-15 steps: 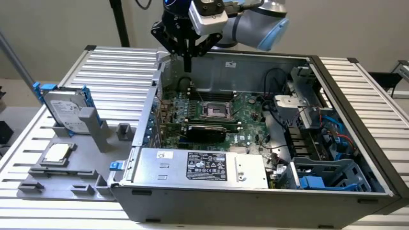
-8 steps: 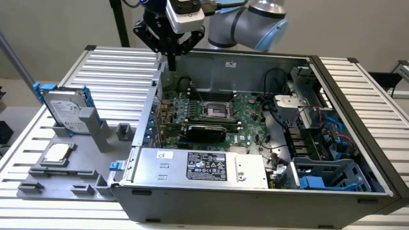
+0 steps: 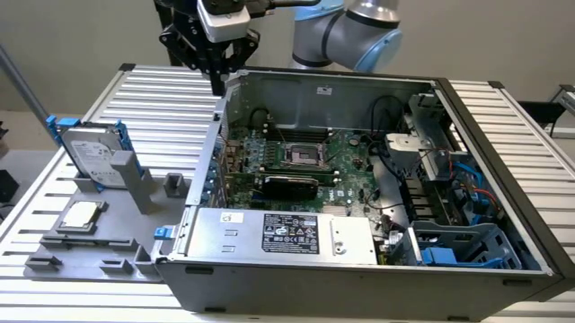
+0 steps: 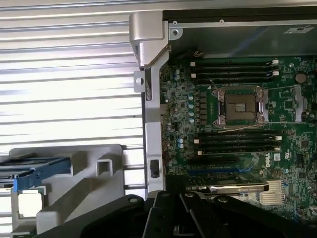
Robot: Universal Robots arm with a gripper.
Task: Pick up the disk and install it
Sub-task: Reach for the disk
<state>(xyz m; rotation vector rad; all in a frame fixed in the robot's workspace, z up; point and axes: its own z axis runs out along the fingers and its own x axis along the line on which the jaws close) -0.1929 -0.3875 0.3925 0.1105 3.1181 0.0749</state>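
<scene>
Exterior view: the gripper hangs clenched and empty above the far corner of the open computer case, on the exterior view's left. The disk stands on edge in a grey holder on the slatted table, well apart from the gripper. Wrist view: the gripper, fingers together, sits over the case wall beside the motherboard. The disk, seen by its blue rail, sits in the holder.

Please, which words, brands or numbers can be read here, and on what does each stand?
One word can be quoted.
Disk label: print too small.
Power supply label: print too small.
Motherboard white markings: "DELL".
</scene>
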